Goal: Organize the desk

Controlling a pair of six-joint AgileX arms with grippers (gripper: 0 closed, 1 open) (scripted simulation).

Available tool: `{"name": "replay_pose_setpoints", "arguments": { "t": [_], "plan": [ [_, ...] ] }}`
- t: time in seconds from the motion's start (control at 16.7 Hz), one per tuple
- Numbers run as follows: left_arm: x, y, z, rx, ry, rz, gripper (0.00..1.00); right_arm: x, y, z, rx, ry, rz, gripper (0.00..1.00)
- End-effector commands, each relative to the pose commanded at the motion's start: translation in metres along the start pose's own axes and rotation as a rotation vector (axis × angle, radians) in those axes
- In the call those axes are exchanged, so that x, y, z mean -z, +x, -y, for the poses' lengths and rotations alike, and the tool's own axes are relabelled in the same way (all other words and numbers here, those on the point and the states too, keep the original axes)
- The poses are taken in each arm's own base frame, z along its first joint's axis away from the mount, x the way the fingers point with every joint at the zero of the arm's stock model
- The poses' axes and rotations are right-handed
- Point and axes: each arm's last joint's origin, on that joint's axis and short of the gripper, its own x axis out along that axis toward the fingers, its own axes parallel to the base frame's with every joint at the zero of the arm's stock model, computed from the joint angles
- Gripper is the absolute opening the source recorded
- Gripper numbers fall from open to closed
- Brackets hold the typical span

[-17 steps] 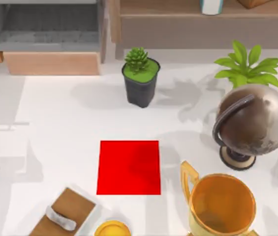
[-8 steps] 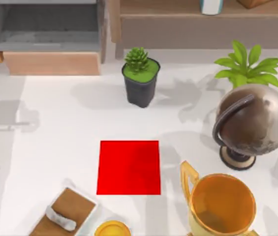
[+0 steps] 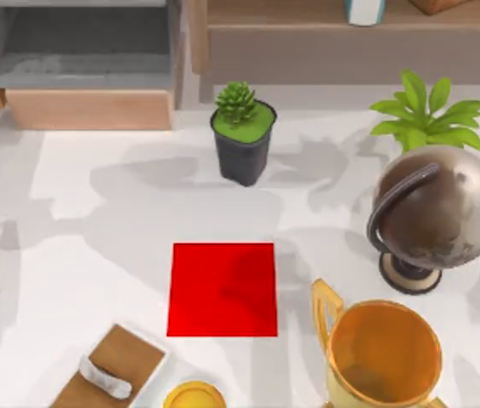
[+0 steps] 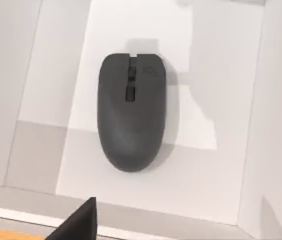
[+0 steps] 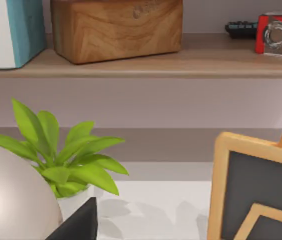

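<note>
The left wrist camera looks straight down on a dark grey mouse (image 4: 132, 111) lying flat in a white, walled tray, scroll wheel away from the dark finger (image 4: 81, 222) tip that pokes in at the frame's lower edge. Only that one tip shows, so I cannot tell whether the left gripper's fingers are spread or pressed together. From above, the counter holds a red square mat (image 3: 223, 289) near the middle of the front half, a potted succulent (image 3: 242, 140) behind it toward the back edge, a globe (image 3: 435, 212) and a leafy plant (image 3: 426, 115) toward the right edge, a gold trophy cup (image 3: 380, 353) at the front right, and a brown notebook (image 3: 112, 370) with a yellow disc (image 3: 193, 397) along the front edge. My read: the mouse is the pick, probably bound for the mat. To do it well, centre the gripper over the mouse's widest part, turn the wrist so the fingers close across its flanks rather than along its length, and come down low, because that rounded shell will squirt out of a high pinch. The right arm sits toward the back right, its camera facing the wooden shelf (image 5: 145, 62) and a framed board (image 5: 255, 190); one finger tip shows, state again impossible to tell.
</note>
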Motion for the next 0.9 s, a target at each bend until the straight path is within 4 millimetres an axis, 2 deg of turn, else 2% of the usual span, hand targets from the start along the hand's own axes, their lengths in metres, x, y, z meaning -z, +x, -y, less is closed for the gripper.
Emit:
{"name": "replay_pose_setpoints", "arguments": {
  "t": [0.18,0.36,0.48,0.66,0.9],
  "plan": [
    [-0.026,0.066,-0.025,0.002,-0.02,-0.167,1.0,0.0,0.0,0.0,0.0,0.0,0.0,1.0],
    [-0.033,0.124,-0.044,0.013,-0.035,-0.297,1.0,0.0,0.0,0.0,0.0,0.0,0.0,1.0],
    [-0.032,0.154,-0.05,0.024,-0.036,-0.36,1.0,0.0,0.0,0.0,0.0,0.0,0.0,1.0],
    [-0.029,0.18,-0.049,0.043,-0.023,-0.416,1.0,0.0,0.0,0.0,0.0,0.0,0.0,1.0],
    [-0.029,0.186,-0.046,0.05,-0.014,-0.428,1.0,0.0,0.0,0.0,0.0,0.0,0.0,1.0]
  ]
}}
